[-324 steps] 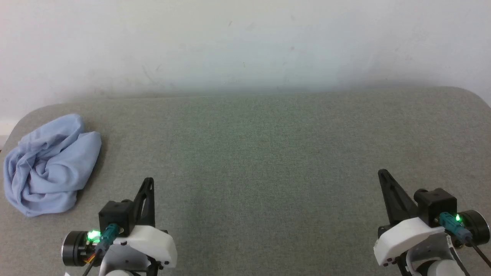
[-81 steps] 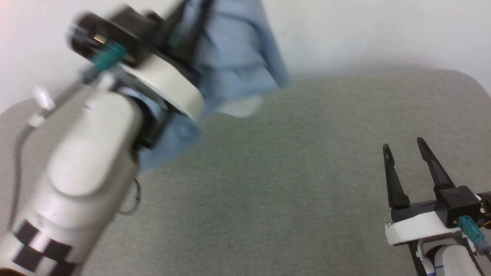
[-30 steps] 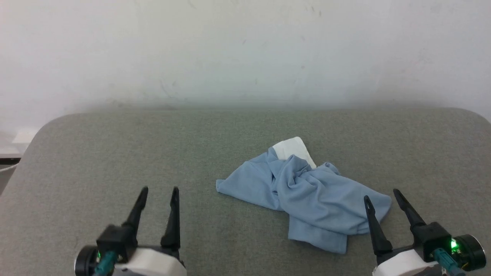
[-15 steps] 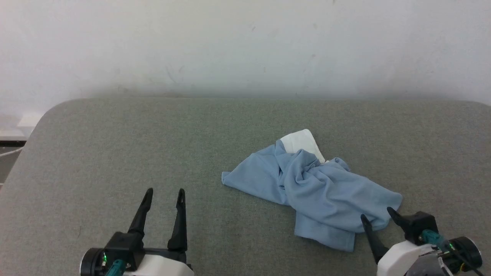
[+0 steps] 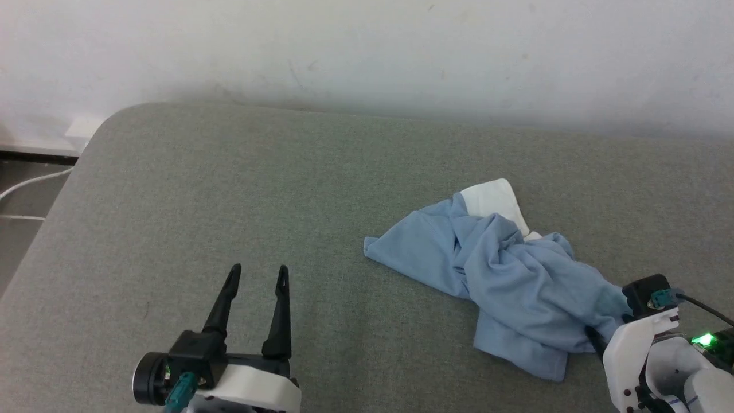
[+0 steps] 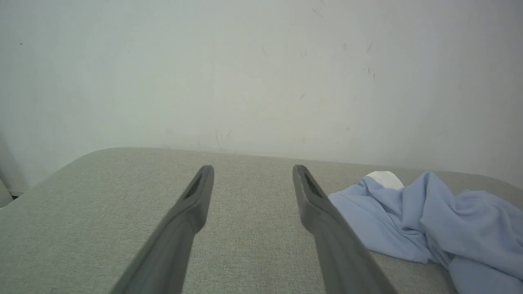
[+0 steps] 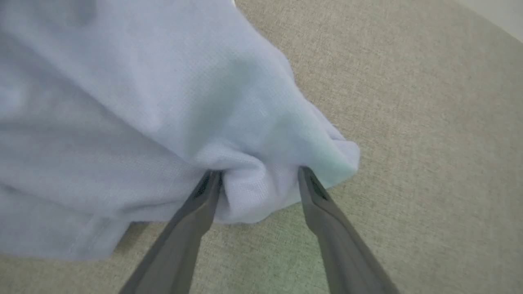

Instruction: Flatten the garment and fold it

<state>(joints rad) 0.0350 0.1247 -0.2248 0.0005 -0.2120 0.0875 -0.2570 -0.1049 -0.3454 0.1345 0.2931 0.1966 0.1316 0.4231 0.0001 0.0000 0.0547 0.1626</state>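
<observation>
The garment (image 5: 504, 275) is a crumpled light blue heap on the grey table, right of centre, with its white collar (image 5: 493, 198) at the far side. My right gripper (image 5: 605, 330) is at the heap's near right edge, one finger showing against the cloth and the other mostly hidden behind the gripper's body in the head view. In the right wrist view the right gripper (image 7: 258, 173) stands open, astride a bunched fold of the garment (image 7: 163, 102). My left gripper (image 5: 258, 269) is open and empty over bare table, well left of the garment. Its wrist view shows the left gripper (image 6: 251, 169) and the garment (image 6: 429, 216) to its right.
The grey fabric-covered table (image 5: 229, 189) ends in a rounded far-left corner. A white wall (image 5: 367, 46) stands right behind its far edge. A pale cable (image 5: 31, 180) runs on the floor beyond the left edge.
The head camera has turned, shifting the whole picture. My right gripper has moved down to the garment's near right edge, so a fold now sits between its fingers. The left gripper stays open.
</observation>
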